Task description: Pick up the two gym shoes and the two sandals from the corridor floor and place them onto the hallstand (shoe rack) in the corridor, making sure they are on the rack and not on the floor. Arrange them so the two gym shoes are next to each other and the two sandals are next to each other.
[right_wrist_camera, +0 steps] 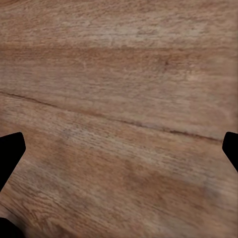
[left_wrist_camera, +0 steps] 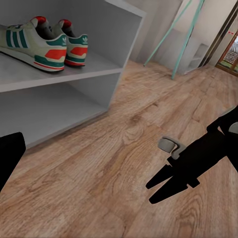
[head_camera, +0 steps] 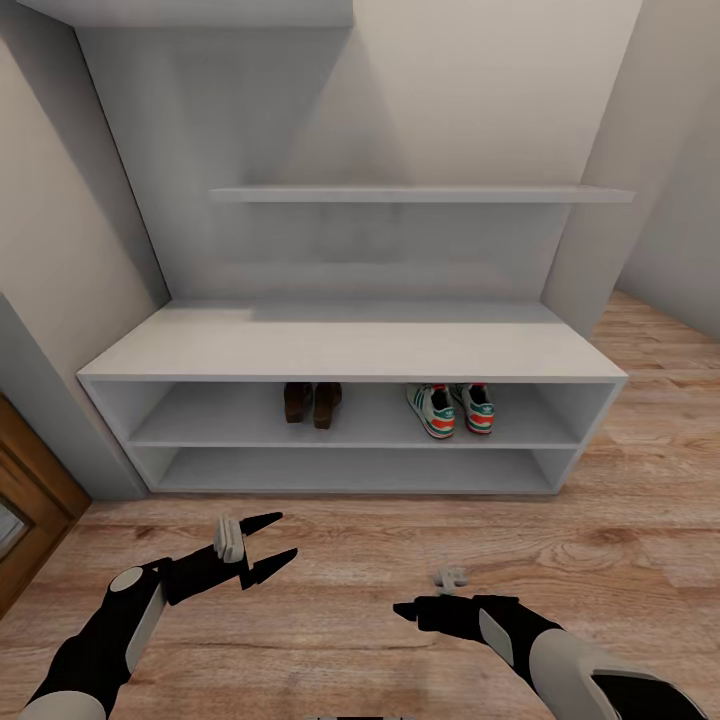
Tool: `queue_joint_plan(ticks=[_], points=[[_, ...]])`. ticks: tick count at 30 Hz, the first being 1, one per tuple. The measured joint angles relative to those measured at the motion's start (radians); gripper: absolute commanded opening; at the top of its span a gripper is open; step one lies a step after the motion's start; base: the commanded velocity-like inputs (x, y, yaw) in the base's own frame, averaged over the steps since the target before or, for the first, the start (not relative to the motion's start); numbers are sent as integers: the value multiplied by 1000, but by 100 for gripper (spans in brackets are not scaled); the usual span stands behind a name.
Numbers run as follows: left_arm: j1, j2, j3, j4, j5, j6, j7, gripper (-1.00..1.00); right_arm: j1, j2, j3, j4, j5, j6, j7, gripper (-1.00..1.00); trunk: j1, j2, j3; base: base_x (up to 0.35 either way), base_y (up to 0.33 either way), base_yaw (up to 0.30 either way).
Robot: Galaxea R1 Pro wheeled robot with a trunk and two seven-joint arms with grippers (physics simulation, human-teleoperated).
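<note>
The two gym shoes (head_camera: 452, 408) stand side by side on the upper shelf of the hallstand (head_camera: 350, 345), toward its right end; the left wrist view has them too (left_wrist_camera: 47, 43). The two sandals (head_camera: 312, 403) stand together on the same shelf, near the middle. My left gripper (head_camera: 283, 537) hovers open and empty above the corridor floor (head_camera: 360, 545), in front of the rack. My right gripper (head_camera: 400, 610) is also open and empty, low over the planks, and appears in the left wrist view (left_wrist_camera: 148, 193). In the right wrist view its fingertips (right_wrist_camera: 10, 148) stand wide apart over bare wood.
The hallstand's lower shelf (head_camera: 360, 468) holds nothing. A floating shelf (head_camera: 420, 194) hangs on the back panel. A wooden door (head_camera: 25, 490) is at the left. A teal-framed stand (left_wrist_camera: 183, 44) leans past the rack's right end. Floor extends to the right.
</note>
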Motion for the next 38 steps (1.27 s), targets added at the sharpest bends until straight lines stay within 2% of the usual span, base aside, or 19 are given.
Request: queue_joint_plan(ticks=[38], points=[[0, 1, 1, 0, -1, 0, -2, 100, 1, -1, 0, 0, 0, 0, 0, 100, 0, 0, 0, 0, 0, 0]])
